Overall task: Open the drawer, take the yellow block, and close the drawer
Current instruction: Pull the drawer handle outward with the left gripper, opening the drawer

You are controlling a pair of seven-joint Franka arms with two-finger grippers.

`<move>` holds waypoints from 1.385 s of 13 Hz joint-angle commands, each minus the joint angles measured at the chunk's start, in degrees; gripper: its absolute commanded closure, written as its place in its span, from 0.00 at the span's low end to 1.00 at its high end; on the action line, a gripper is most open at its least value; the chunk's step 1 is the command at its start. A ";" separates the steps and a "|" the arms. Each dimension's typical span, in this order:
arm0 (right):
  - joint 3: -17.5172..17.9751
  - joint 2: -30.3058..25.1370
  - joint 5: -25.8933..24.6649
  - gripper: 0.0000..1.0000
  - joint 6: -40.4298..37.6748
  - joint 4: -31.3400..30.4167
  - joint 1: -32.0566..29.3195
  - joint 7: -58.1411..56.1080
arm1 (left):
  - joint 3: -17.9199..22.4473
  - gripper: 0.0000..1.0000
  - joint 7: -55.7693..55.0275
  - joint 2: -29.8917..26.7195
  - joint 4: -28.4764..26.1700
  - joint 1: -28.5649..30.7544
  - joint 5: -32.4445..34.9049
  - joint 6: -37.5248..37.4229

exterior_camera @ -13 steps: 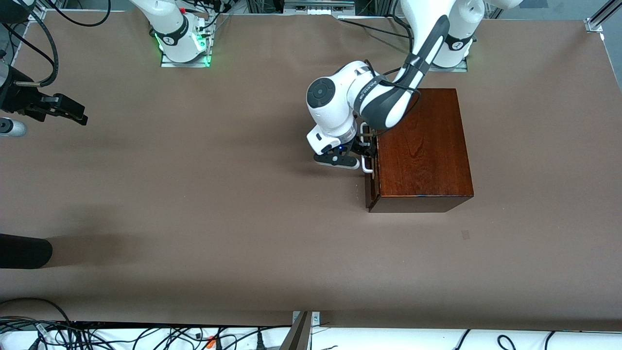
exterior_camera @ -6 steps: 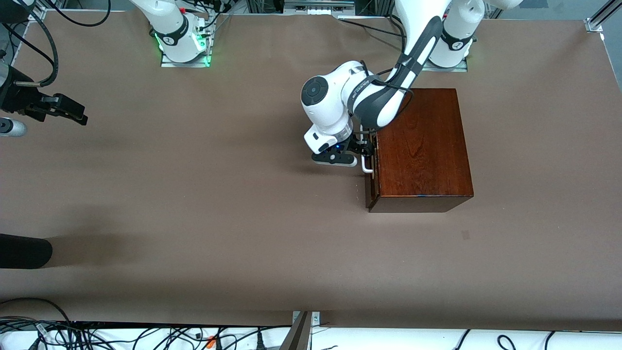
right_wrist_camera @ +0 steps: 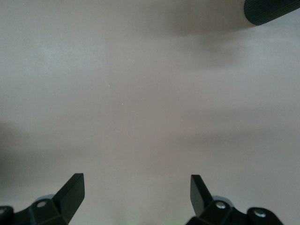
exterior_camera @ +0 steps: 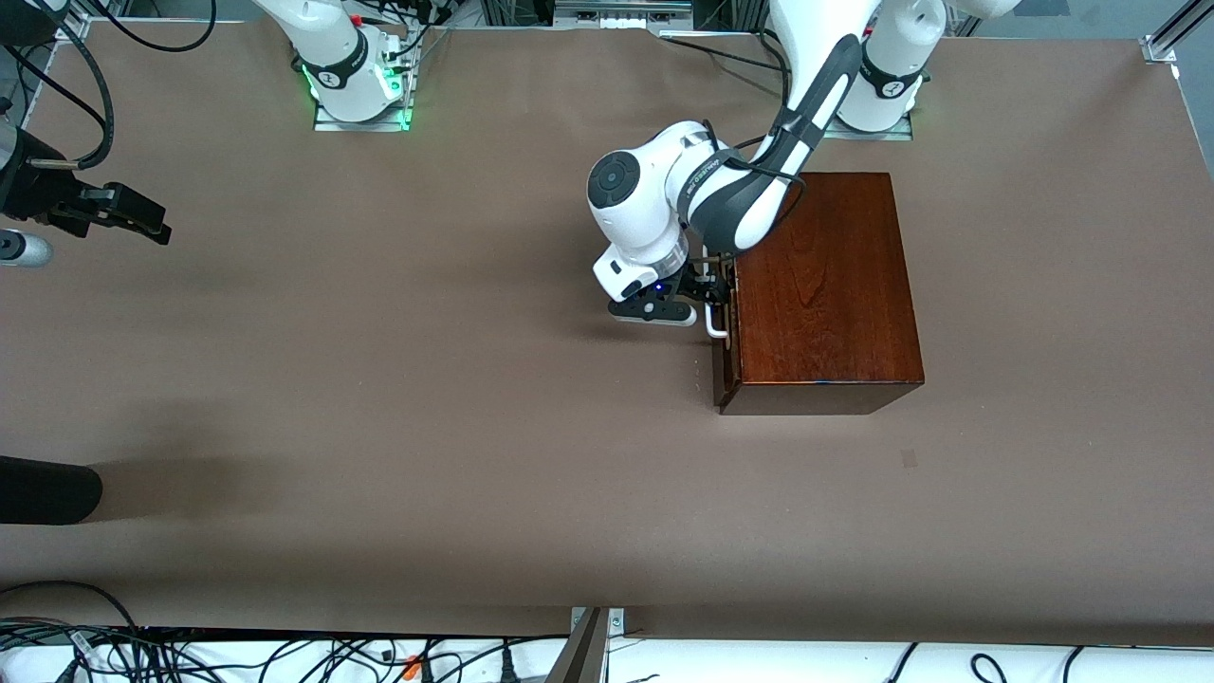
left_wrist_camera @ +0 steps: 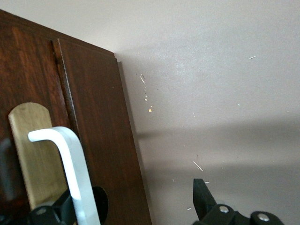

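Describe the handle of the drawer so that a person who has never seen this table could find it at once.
Find the dark reddish-brown wooden box, the only large thing on the brown table, at the left arm's end. On its drawer front, which faces the right arm's end, sits the handle, with the open left gripper at it. It is a white bar, with a light tan plate behind it on dark wood.

A brown bench [exterior_camera: 379, 398] fills the scene under even light. Tangled black cables [exterior_camera: 190, 655] lie along its edge nearest the front camera.
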 commanded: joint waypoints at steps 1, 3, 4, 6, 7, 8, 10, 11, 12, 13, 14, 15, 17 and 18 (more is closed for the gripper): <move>0.79 0.06 -0.19 0.00 -0.25 0.68 -1.04 -0.91 | 0.26 0.00 -0.90 1.91 1.86 -0.84 0.89 1.68; 0.79 0.06 -0.19 0.00 -0.25 0.68 -1.04 -0.91 | 0.18 0.00 -1.34 2.96 2.56 -0.93 0.62 1.68; 0.79 0.06 -0.19 0.00 -0.25 0.68 -1.04 -0.91 | 0.17 0.00 -2.04 3.40 2.65 -1.54 0.62 1.68; 0.79 0.06 -0.19 0.00 -0.25 0.68 -1.04 -0.91 | 0.17 0.00 -2.66 4.19 4.58 -1.90 0.53 1.94; 0.79 0.06 -0.19 0.00 -0.25 0.68 -1.04 -0.91 | 0.17 0.00 -2.92 4.37 4.67 -1.90 0.53 1.94; 0.79 0.06 -0.19 0.00 -0.25 0.68 -1.04 -0.91 | 0.09 0.00 -3.10 4.55 4.76 -1.99 0.53 2.03; 0.79 0.06 -0.19 0.00 -0.25 0.68 -1.04 -0.91 | 0.09 0.00 -3.19 4.55 4.76 -1.99 0.45 2.90; 0.79 0.06 -0.19 0.00 -0.25 0.68 -1.04 -0.91 | 0.09 0.00 -3.19 4.64 4.76 -1.99 0.45 4.39; 0.79 0.06 -0.19 0.00 -0.25 0.68 -1.04 -0.91 | 0.09 0.00 -3.80 4.81 4.76 -2.25 0.10 5.62; 0.79 0.06 -0.19 0.00 -0.25 0.68 -1.04 -0.91 | 0.09 0.00 -4.24 4.90 4.76 -2.77 -0.86 6.07; 0.79 0.06 -0.19 0.00 -0.25 0.68 -1.04 -0.91 | 0.09 0.00 -4.33 4.90 5.11 -3.30 -1.74 6.51; 0.79 0.06 -0.19 0.00 -0.25 0.68 -1.04 -0.91 | 0.09 0.00 -4.33 5.07 6.68 -3.57 -2.71 6.51; 0.79 0.06 -0.19 0.00 -0.25 0.68 -1.04 -0.91 | 0.09 0.00 -4.24 5.69 8.80 -4.35 -4.56 6.51; 0.79 0.06 -0.19 0.00 -0.25 0.68 -1.04 -0.91 | 0.09 0.00 -4.24 6.21 9.41 -4.80 -4.65 6.51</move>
